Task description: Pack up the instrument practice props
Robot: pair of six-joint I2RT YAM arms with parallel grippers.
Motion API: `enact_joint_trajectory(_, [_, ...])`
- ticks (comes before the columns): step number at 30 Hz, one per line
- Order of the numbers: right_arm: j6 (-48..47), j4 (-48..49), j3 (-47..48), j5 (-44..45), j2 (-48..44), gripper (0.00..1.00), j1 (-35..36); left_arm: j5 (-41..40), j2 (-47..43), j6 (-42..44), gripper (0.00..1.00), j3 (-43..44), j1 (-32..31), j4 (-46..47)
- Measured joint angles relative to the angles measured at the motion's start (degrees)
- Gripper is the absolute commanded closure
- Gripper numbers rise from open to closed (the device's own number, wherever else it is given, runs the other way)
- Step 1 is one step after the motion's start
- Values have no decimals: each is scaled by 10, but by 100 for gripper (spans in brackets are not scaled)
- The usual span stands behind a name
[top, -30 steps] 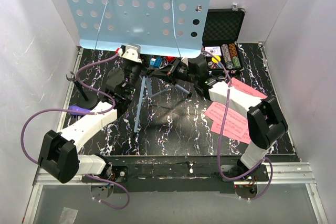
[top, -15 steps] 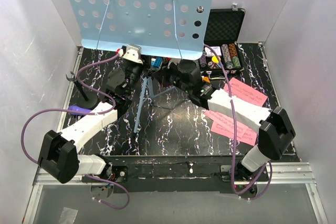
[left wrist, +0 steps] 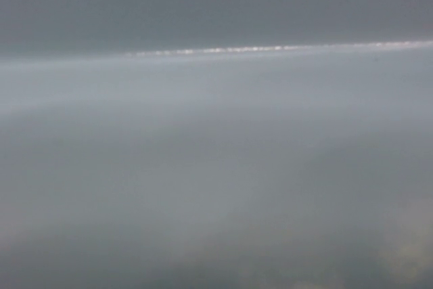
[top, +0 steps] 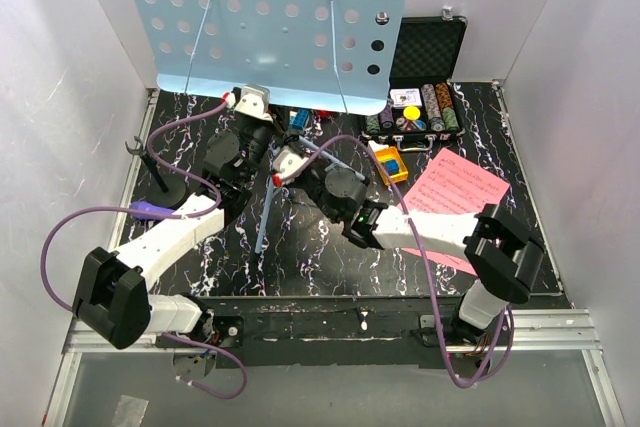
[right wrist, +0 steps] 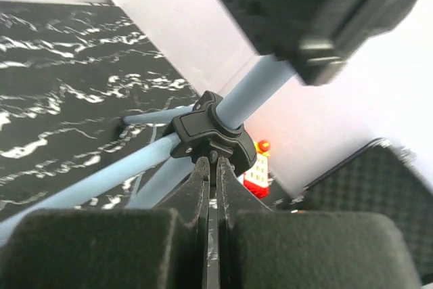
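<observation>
- Far left, the mic stand [top: 150,161] is upright, with the purple microphone [top: 146,210] lying just beside its base.
- Left gripper [top: 258,135] sits close in under the music stand [top: 270,17]. Its own camera shows only grey blur, so I can't tell whether it is clamped.
- Centre: the right gripper [right wrist: 212,174] is pinched closed on a small knob, tips just under the black hub [right wrist: 213,133]. The pole [right wrist: 254,89] runs up and away, and the legs [right wrist: 101,174] splay left. The right arm looks nearer for folding them.
- Right: pink pages [top: 460,185] lie flat, apart from both grippers.

White panel walls [top: 60,97] enclose a black, white-veined marble-patterned bench [top: 300,252]; a metal rail [top: 560,330] edges its near side.
</observation>
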Motion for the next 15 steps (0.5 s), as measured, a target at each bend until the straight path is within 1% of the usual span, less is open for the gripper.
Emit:
enact_joint_trajectory(3, [-111,71,-27,3,14,99,10,0,0,-1,100,0,-1,0])
enact_joint_trajectory(7, [-215,126,-42,7,32,99,19,2,0,-1,100,0,-1,-1])
enact_joint_trajectory(8, [-225,127,-42,10,33,94,20,2,0,-1,100,0,-1,-1])
enact_joint_trajectory(9, [-228,123,-41,16,33,79,23,2,0,-1,100,0,-1,-1])
enact_joint_trajectory(10, [-226,107,-34,27,31,66,26,2,-1,-1,100,0,-2,-2])
enact_joint_trajectory(11, [-212,68,-23,41,23,44,29,2,-1,-1,100,0,-2,-3])
enact_joint_trajectory(12, [-200,48,-22,47,15,30,31,2,-1,-1,100,0,-2,-3])
enact_joint_trajectory(13, [-173,-3,-22,55,-5,20,32,0,-1,-1,100,0,-2,-5])
enact_joint_trajectory(14, [-144,-58,-24,60,-30,17,30,-2,0,-1,100,0,-1,-5])
enact_joint_trajectory(15, [-115,-106,-24,63,-56,16,28,-3,0,-1,100,0,0,-5])
